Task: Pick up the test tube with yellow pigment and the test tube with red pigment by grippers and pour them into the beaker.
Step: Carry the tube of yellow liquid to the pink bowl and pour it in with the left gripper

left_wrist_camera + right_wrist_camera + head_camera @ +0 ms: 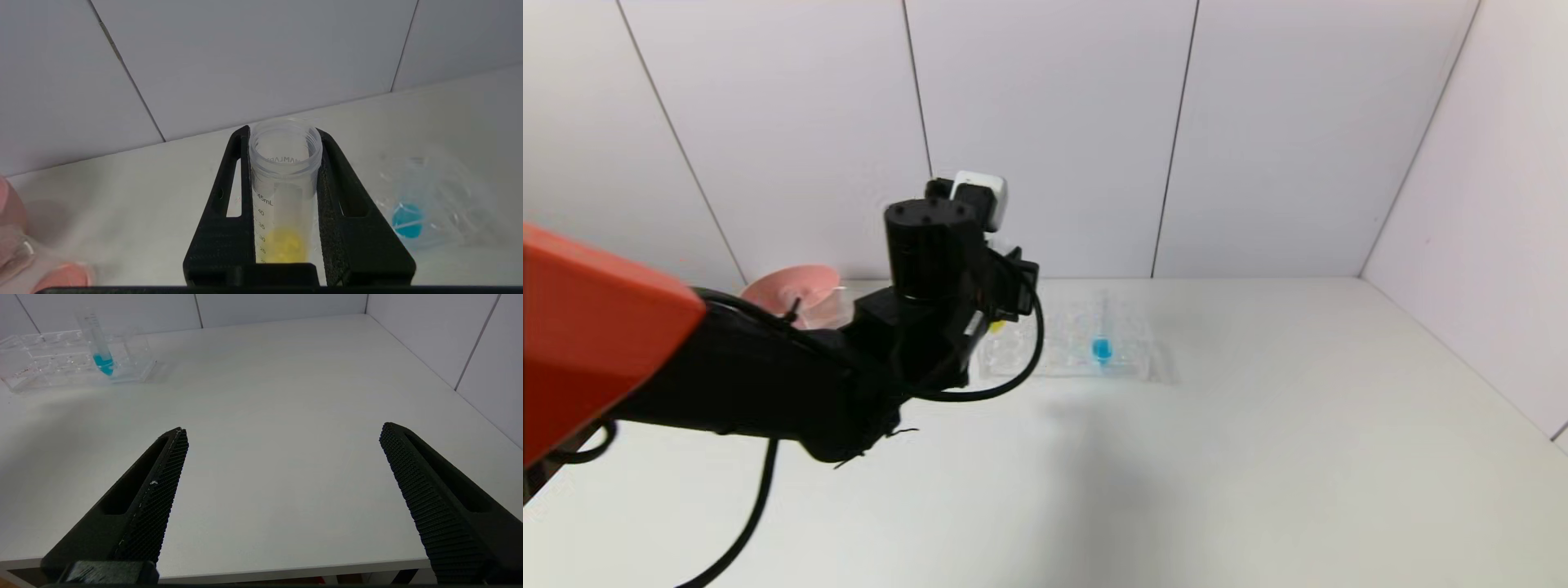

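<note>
My left gripper [284, 132] is shut on the test tube with yellow pigment [285, 183], a clear tube with a little yellow liquid at its bottom and its open mouth by the fingertips. In the head view the left gripper [1005, 282] hangs above the left end of the clear rack [1045, 359]. The beaker [838, 304] is a faint clear shape beside the pink bowl, mostly hidden by my left arm. A blurred red-orange patch [61, 277] shows nearby; I cannot tell what it is. My right gripper [282, 428] stands open and empty over the table's near edge.
A tube with blue liquid [1102, 347] stands in the rack [24, 375]. The pink bowl [796, 290] sits at the back left by the wall. White walls close the table at the back and right.
</note>
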